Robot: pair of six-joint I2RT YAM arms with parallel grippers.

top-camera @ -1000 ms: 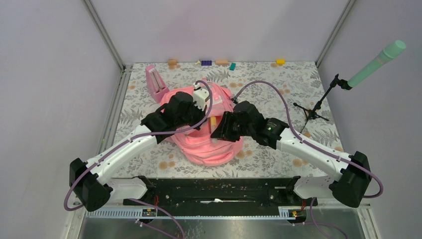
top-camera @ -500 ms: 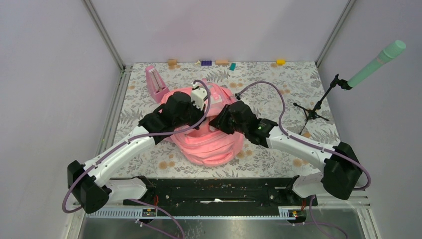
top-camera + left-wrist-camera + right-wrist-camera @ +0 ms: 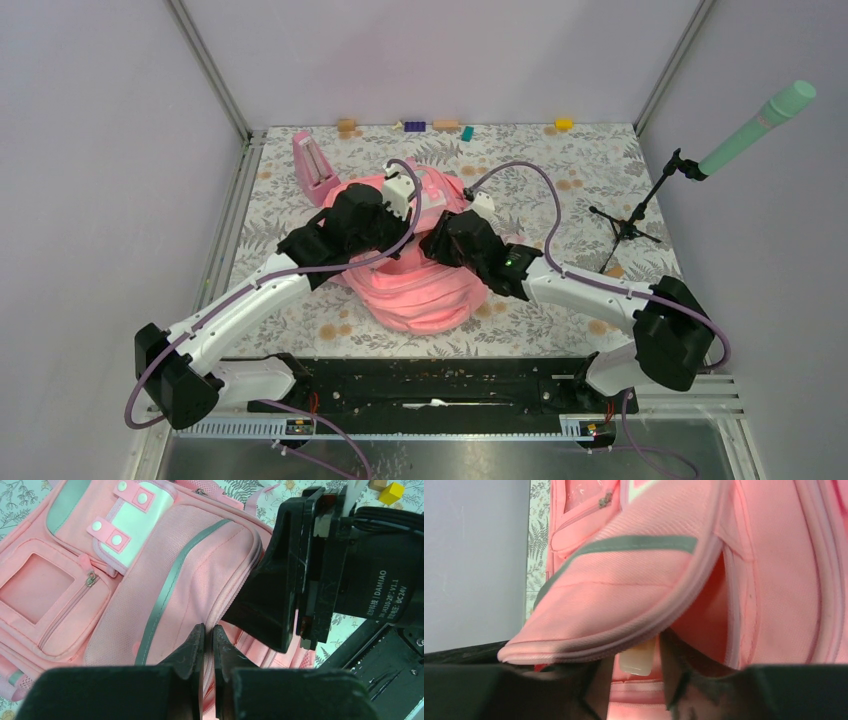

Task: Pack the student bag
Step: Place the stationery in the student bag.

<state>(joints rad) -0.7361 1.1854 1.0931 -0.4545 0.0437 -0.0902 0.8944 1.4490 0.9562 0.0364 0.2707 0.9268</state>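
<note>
**One small cream-coloured block (image 3: 639,657) at the mouth of the large soft pink fabric student bag (image 3: 420,295)**

Lies slumped near the middle of the floral-patterned table cover (image 3: 600,160), between the two arms, front pockets up (small pink triangular stand (image 3: 310,165) just beyond it at the far left, apart from both arms).

Against a second ago, finds the right gripper (image 3: 636,672) swung inward from the near right, now close beside the left gripper (image 3: 208,632) over the upper part of the bag. Starts letting go of the cream-coloured block between opening jaws, with its tip just under the piped rim of the raised pink flap (image 3: 624,595). Shows the left jaws pressed fully together at that same rim. Appears, from the left wrist view, to pinch the fabric and lift the flap clear. Leaves a shadowed gap beneath, visible from the right wrist.

Reads, as a judgement, as insertion in hand: block inside the opening under the flap and now being let go. Calls next, probably, for spreading the jaws wider under the flap. Risks catching on the piping, or dropping the block outside the bag should the flap sag or slip from the pinch.
</note>
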